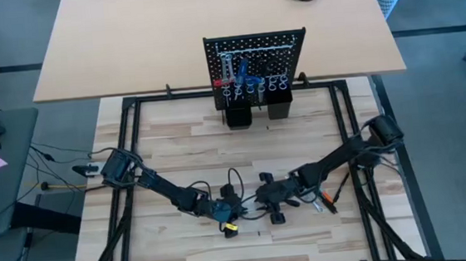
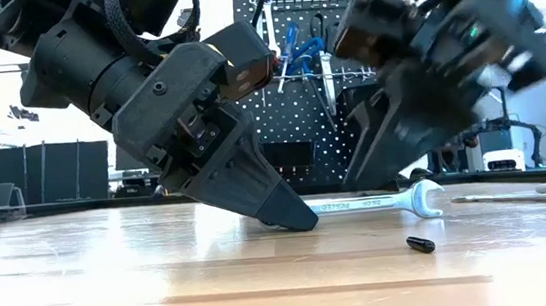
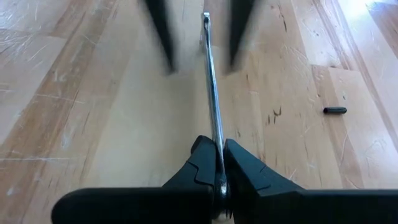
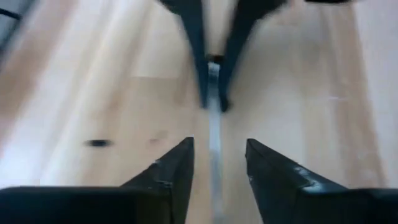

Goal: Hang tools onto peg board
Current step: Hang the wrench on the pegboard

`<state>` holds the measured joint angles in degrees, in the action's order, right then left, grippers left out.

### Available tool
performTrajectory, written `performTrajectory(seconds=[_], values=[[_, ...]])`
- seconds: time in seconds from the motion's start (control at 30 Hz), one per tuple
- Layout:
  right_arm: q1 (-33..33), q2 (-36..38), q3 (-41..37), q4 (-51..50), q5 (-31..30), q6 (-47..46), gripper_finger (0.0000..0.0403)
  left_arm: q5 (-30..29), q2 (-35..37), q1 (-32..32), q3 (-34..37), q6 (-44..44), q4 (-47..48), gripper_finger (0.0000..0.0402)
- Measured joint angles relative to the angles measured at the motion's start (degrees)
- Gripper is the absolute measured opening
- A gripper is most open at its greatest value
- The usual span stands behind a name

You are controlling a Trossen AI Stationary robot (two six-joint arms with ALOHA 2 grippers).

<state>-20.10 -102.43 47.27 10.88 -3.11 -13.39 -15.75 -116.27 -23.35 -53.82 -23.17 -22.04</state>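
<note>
A silver wrench [image 2: 378,201] lies low and level over the wooden table, in line with both grippers. My left gripper [image 3: 219,163] is shut on one end of it. The wrench's open-jawed free end [image 2: 426,198] points toward the table's right. My right gripper [image 4: 217,163] is open, with one finger on each side of the wrench shaft [image 4: 214,134]; I see no touch. In the high view the two grippers [image 1: 224,204] [image 1: 265,196] face each other at the table's middle front. The black peg board [image 1: 281,47] stands upright at the far edge with several tools hung on it. My left gripper pinches the wrench's near end [image 3: 217,144] between its two fingers. The fingers slant down from the table's left and lie along the wrench. The shaft runs straight out past the fingertips, about level and close to the table top.
A small black cylinder [image 2: 420,244] lies loose on the table near the wrench's free end. Two black cups [image 1: 238,113] [image 1: 279,106] stand at the peg board's base. An orange-tipped item [image 1: 330,199] lies beside the right arm. Bare wood stretches between grippers and board.
</note>
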Motion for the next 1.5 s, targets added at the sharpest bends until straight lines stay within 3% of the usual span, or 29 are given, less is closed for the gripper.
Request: performTrajectory(seconds=[0.2, 0.33, 0.47, 0.77, 0.83, 0.97, 1.07, 1.2, 1.33, 1.4, 1.5], values=[[-1.3, 2.9, 0.0, -4.4, 1.1, -2.7, 0.0221, 0.0, 0.0, -0.1, 0.0, -0.1, 0.0, 0.0008], [-1.7, 2.4, 0.0, -5.4, 1.0, -2.7, 0.0233, 0.0, 0.0, -0.2, 0.0, 0.0, 0.0, 0.0008], [-1.5, 0.9, 0.0, -7.3, 0.6, -2.7, 0.019, -0.1, 0.0, -0.2, 0.0, -0.1, 0.0, 0.0008], [-1.1, -0.9, 0.2, -8.8, 0.0, -1.3, 0.0023, -1.0, 0.1, -0.2, 0.1, -1.3, -0.4, 0.0013], [-0.9, -0.9, 0.2, -9.1, -1.3, -1.5, 0.002, -0.8, 1.6, -0.1, 0.0, -1.0, 1.2, 0.0026], [-1.2, -1.0, -1.9, -5.1, -4.6, -2.2, 0.0021, -1.2, 8.5, -0.3, 0.3, -0.7, 14.2, 0.0068], [-1.2, -1.0, -6.7, 5.9, -6.9, -2.2, 0.0021, -8.9, 14.8, -2.0, 1.3, -3.1, 22.5, 0.0091], [-0.9, -1.2, -13.5, 21.8, -12.1, -2.2, 0.0021, -29.8, 21.7, -7.3, 4.7, -8.9, 26.1, 0.0098], [-0.3, -1.1, -18.2, 40.5, -18.6, -2.1, 0.0021, -45.2, 24.9, -12.6, 8.0, -14.0, 24.3, 0.0099], [-0.3, -1.1, -19.5, 50.0, -21.2, -0.9, 0.0021, -49.0, 24.8, -14.1, 9.0, -15.0, 23.1, 0.0099], [-0.3, -1.1, -19.5, 64.8, -23.2, 3.3, 0.0021, -50.0, 23.8, -14.6, 10.2, -15.2, 19.8, 0.01]])
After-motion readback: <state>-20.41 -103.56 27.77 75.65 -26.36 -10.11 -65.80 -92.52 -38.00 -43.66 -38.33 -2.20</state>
